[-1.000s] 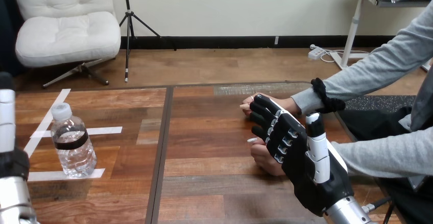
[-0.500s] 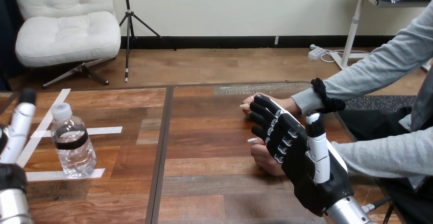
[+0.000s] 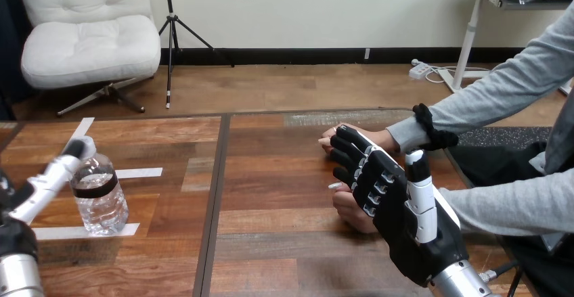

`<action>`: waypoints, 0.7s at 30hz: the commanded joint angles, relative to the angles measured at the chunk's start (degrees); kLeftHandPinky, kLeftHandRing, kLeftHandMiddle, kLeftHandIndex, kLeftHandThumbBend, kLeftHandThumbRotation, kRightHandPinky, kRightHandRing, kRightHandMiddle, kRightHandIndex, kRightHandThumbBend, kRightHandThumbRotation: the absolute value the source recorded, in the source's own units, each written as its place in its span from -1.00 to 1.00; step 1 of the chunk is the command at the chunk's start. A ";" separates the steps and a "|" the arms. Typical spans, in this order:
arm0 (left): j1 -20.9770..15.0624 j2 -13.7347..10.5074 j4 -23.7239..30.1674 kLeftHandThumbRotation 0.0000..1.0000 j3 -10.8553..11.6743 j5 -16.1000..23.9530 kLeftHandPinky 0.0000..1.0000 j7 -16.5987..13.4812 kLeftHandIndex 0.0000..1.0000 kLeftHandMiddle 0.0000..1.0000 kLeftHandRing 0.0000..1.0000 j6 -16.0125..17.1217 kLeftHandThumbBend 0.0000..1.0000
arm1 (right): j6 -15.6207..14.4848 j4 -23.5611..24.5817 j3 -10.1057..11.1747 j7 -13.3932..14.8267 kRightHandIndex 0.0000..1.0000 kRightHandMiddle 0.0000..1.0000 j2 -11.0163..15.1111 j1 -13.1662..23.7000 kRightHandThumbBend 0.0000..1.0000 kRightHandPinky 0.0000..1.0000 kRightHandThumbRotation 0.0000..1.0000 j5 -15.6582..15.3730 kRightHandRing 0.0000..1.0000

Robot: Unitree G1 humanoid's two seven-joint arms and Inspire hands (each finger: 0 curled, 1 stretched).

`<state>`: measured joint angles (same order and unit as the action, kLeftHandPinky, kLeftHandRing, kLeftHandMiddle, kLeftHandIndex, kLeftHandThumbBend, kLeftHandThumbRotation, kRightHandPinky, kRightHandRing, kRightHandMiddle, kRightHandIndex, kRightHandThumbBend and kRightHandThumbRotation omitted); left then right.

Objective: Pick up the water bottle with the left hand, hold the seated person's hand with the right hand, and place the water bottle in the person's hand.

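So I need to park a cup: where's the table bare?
Bare: the middle of the wooden table, between the clear plastic water bottle and the person's hands. Crowded: left robot hand at the bottle, right robot hand over those hands.

Bottle [image 3: 101,202] sits on the table's [image 3: 271,175] left, left hand [image 3: 47,178] right by it; right hand [image 3: 406,222] is over at the right, in front of the person's hands [image 3: 355,217].
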<state>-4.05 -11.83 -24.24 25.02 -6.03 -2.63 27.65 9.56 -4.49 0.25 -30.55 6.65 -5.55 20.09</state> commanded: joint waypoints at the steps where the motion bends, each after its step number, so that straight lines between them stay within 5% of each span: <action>1: -1.46 -2.68 3.70 -0.98 -2.19 1.53 1.00 1.18 1.00 1.00 1.00 -1.38 1.00 | 0.20 3.46 -0.11 0.10 0.83 0.89 -0.34 1.99 0.72 1.00 1.00 0.34 0.94; 7: -1.19 -3.83 3.32 -1.00 -3.00 1.93 1.00 2.90 1.00 1.00 1.00 -2.52 1.00 | 0.54 3.20 -0.12 -0.35 0.84 0.89 -0.28 2.10 0.73 1.00 1.00 0.47 0.94; 21: -0.85 -4.78 3.40 -0.99 -4.36 5.98 1.00 1.41 1.00 1.00 1.00 -6.99 1.00 | 0.54 3.18 -0.06 -0.25 0.83 0.88 -0.35 2.10 0.72 1.00 1.00 0.35 0.92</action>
<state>-3.37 -14.52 -23.72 21.55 -1.22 -0.84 21.69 9.46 -4.28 0.22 -30.66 6.66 -5.55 20.09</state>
